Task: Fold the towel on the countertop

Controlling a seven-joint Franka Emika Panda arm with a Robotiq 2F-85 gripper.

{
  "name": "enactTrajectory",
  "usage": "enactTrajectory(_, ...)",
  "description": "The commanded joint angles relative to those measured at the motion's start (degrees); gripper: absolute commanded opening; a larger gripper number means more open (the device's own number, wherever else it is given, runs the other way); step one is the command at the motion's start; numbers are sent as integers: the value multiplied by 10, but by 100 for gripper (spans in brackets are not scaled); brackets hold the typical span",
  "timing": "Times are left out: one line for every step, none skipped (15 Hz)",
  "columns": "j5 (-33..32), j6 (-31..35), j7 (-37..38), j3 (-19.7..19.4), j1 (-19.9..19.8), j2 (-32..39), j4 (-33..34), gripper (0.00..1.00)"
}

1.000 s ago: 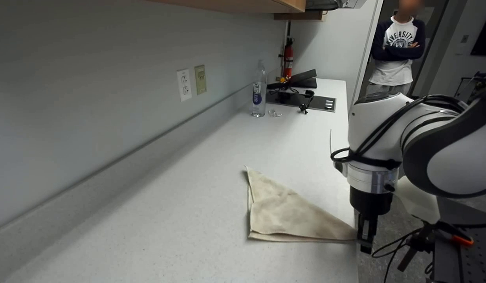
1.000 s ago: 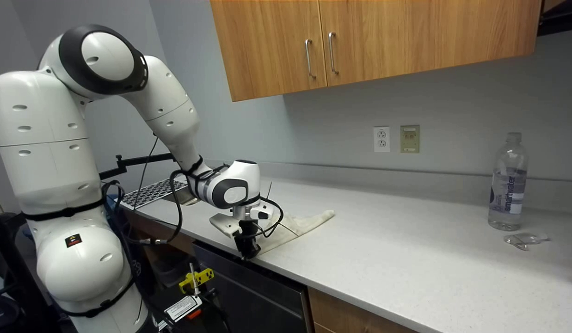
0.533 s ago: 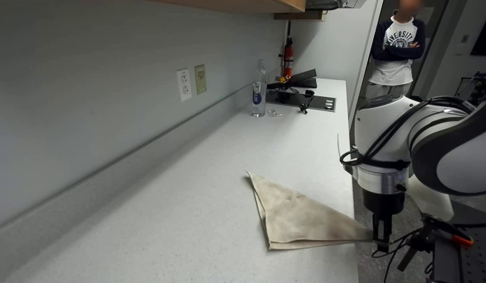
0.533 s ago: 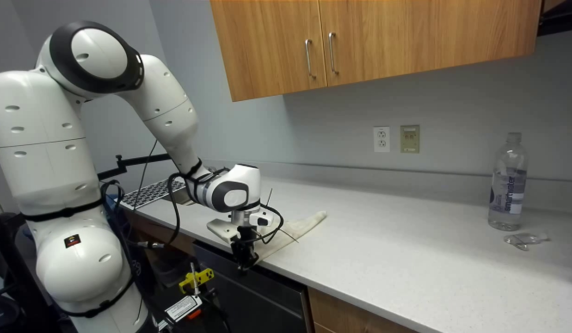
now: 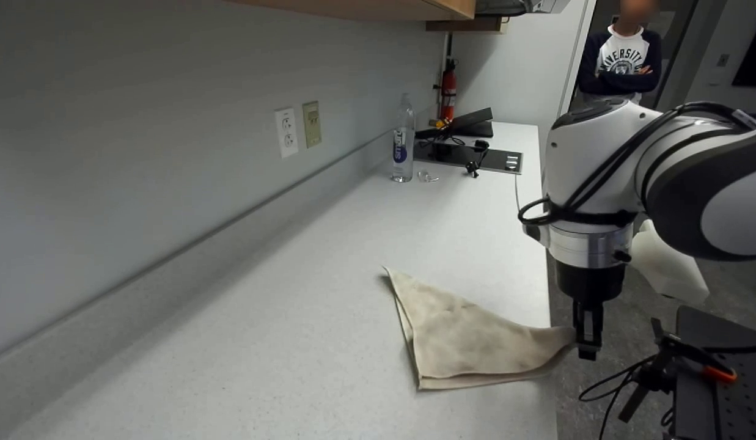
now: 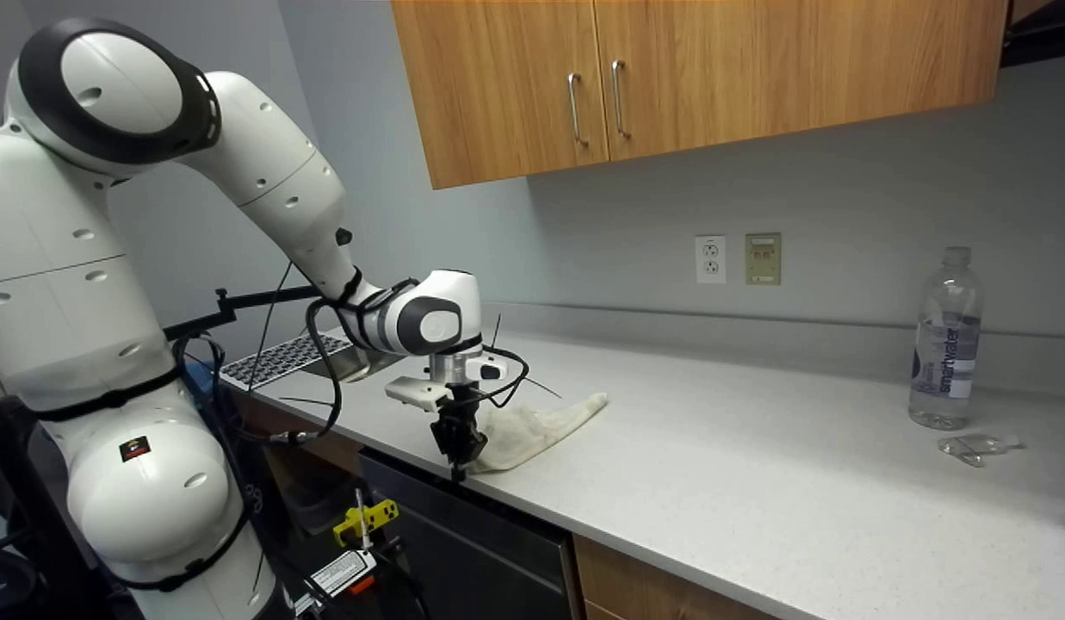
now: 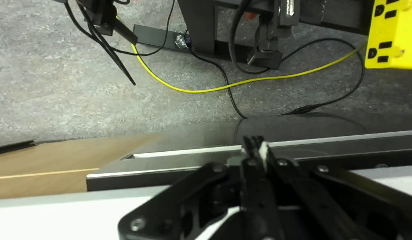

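"Where's the towel [image 5: 481,342]?"
"On the surface [image 5: 261,342], lower right of centre in an exterior view, its right corner in the hand [image 5: 588,349]."
"And the bottle [image 5: 403,143]?"
"Above centre, behind the towel, left of the cooktop [image 5: 457,156]."

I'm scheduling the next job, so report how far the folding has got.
Done, apparently: the towel lies doubled into a triangle, edges layered. In hand: the jaws grip one corner, raised past the edge of the countertop. Left, probably: laying that corner over and releasing it.
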Motion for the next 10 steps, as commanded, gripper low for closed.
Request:
enactTrajectory(-35,-40,16,14,3,-23,38,1)
enactTrajectory(-46,-37,20,18,3,-21,51,1)
enactTrajectory(-59,-32,24,20,3,-18,63,1)
enactTrajectory(-76,-24,30,23,3,-14,75,1)
enactTrajectory(-89,-18,37,25,2,-10,87,1)
enactTrajectory(-106,-12,48,28,2,-7,98,1)
enactTrajectory(-122,-8,55,29,2,-4,111,1)
enactTrajectory(-142,-3,66,31,2,-1,120,1)
enactTrajectory(-165,5,75,32,1,-1,125,1)
enactTrajectory(-186,11,83,32,1,0,132,1)
